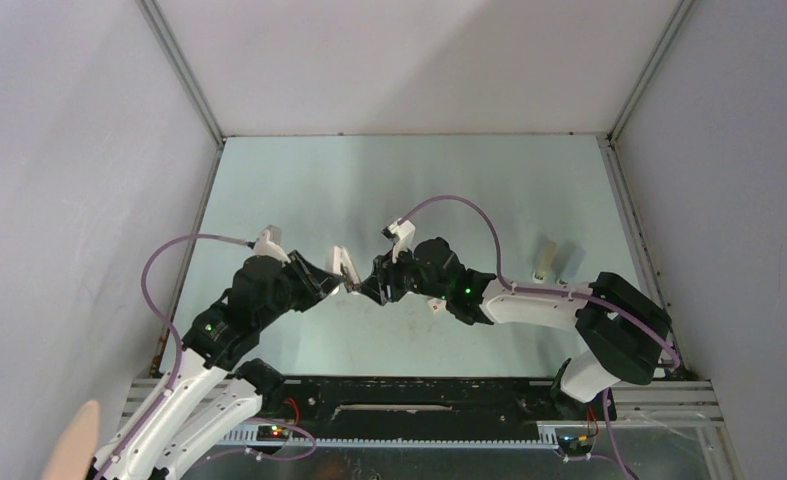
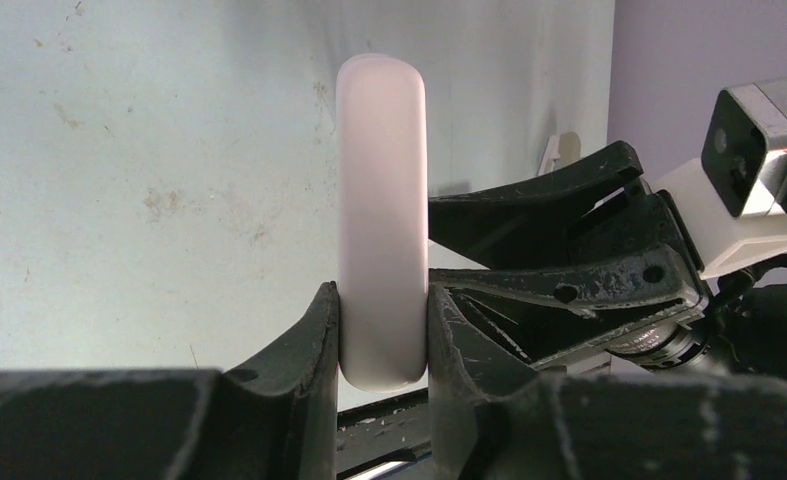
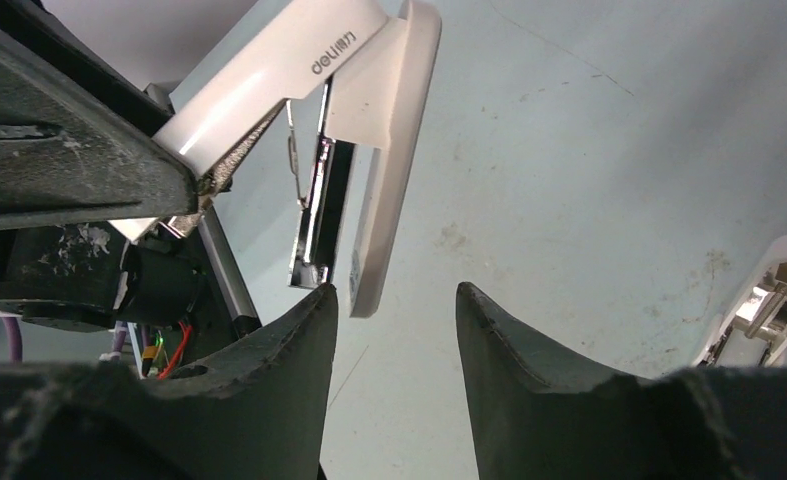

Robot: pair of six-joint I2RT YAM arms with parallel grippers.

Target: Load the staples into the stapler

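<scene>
One stapler [image 2: 381,200] is clenched upright in the left gripper [image 2: 382,310]. The right wrist view shows its lid swung open and the metal channel bare. The right gripper [image 3: 394,300] is released, its jaws apart on nothing, just beside the stapler's tip. One staples box [image 1: 434,307] lies on the table [image 1: 299,190], close under the right arm. Two blocks [image 1: 544,258] stand side by side near the right wall.

Beige block [image 1: 543,258] and blue-grey block [image 1: 570,262], upright, side by side, well right of the right gripper [image 1: 365,289]; pale green table [image 1: 299,180] beneath.
</scene>
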